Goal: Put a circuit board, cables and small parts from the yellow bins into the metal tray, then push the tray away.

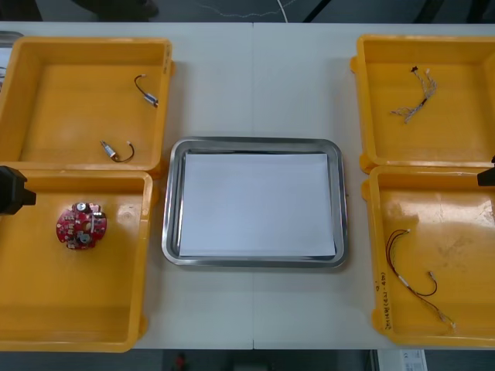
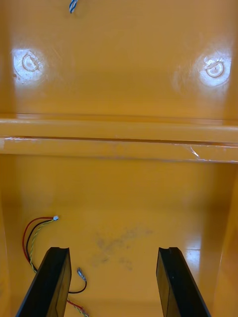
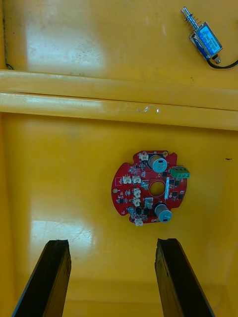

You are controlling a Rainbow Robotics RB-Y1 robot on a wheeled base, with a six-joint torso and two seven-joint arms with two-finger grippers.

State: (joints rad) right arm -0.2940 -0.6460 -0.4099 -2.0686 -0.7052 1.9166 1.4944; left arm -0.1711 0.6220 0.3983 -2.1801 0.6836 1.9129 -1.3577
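One light surface (image 1: 255, 85) is shown carrying four yellow bins (image 1: 85, 42), two at each side of the frame, and one metal tray (image 1: 255, 143) at centre, white inside, not yet loaded. One circuit board (image 1: 80, 226) is seen in the lower-left bin. A twisted cable (image 1: 414, 100) is counted in the upper-right bin, a red and black cable (image 1: 410, 267) in the lower-right. Two small metal parts (image 1: 147, 91) are found in the upper-left bin. The left pincer (image 3: 112, 242) is held released just short of the board, the right pincer (image 2: 113, 250) released beside the red and black cable. The first pick is judged still to be made; lowering astride the board and closing is called for.
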